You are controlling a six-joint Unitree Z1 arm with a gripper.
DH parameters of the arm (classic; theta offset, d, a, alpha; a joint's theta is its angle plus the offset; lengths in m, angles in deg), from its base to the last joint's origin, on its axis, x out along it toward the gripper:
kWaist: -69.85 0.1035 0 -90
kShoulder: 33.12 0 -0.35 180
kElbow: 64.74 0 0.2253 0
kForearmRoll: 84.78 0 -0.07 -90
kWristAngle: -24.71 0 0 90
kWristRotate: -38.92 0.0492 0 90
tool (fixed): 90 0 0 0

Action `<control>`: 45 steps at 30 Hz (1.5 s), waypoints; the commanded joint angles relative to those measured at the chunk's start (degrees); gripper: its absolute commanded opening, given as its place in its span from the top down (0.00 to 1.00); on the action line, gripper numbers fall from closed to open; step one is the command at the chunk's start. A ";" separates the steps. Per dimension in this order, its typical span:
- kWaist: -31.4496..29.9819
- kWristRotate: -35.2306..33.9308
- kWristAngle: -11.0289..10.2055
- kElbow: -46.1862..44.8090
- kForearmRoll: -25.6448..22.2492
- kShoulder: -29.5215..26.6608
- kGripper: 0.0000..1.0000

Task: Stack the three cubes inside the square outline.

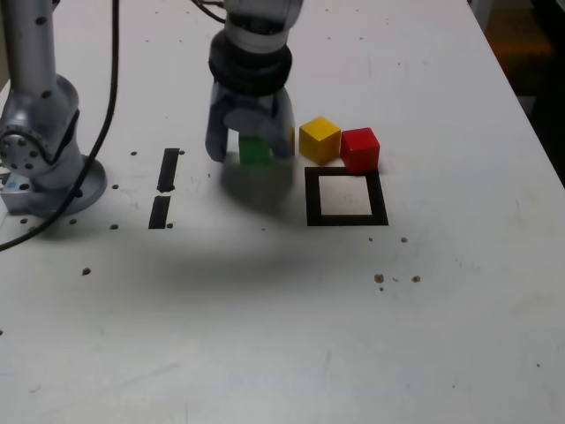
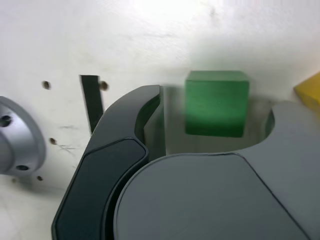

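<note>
1. In the exterior view, the gripper (image 1: 251,141) points down at the white worktop (image 1: 265,336), with the green cube (image 1: 255,151) sitting between its two grey prongs. The jaws stand spread, one on each side of the cube, and a gap shows beside it, so they are not pinching it.
2. In the same view, the yellow cube (image 1: 320,140) sits just to the exterior view's right of the gripper, and the red cube (image 1: 360,147) is just beside the yellow one, further to the right. The two look to be touching or nearly so.
3. The square outline (image 1: 346,196), a black frame with a white centre, lies on the worktop just in front of the yellow and red cubes. None of the three cubes is inside it; the red cube sits at its far edge.
4. Two short black strips (image 1: 164,186) lie end to end toward the exterior view's left, near the arm's round base (image 1: 48,181). Small dark holes dot the worktop.
5. In the wrist view, the green cube (image 2: 216,102) rests on the worktop between the dark jaw and the grey jaw, with a clear gap beside it.
6. A corner of the yellow cube (image 2: 310,91) shows at the picture's edge, and one black strip (image 2: 92,102) lies beyond the dark jaw.
</note>
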 commanded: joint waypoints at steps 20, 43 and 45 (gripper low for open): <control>-7.40 -1.78 -4.36 13.61 -12.38 -5.53 0.16; -7.94 6.67 4.20 16.17 4.00 5.36 0.12; -7.95 6.76 4.44 16.21 4.64 6.37 0.12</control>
